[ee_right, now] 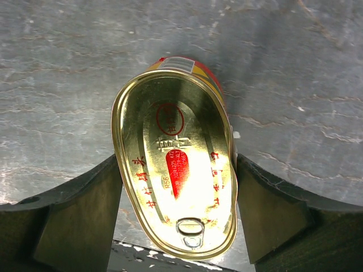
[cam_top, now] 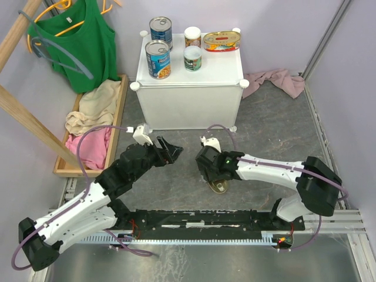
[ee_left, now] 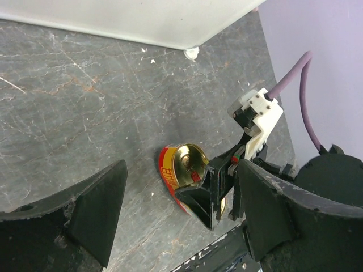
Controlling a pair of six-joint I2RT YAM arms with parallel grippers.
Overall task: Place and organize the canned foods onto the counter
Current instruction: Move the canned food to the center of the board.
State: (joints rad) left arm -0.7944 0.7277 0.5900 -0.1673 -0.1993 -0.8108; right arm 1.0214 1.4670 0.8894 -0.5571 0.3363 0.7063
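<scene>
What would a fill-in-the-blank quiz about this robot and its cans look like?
1. The white cabinet carries ___ cans on its top.
2. The right gripper has its fingers either side of a gold tin of ___ shape.
3. The jaws of the left gripper stand ___, with nothing held between them.
Missing words: five; oval; open.

Green tank top hangs over a wooden tray of clothes; pinkish cloth, perhaps a towel.
</scene>
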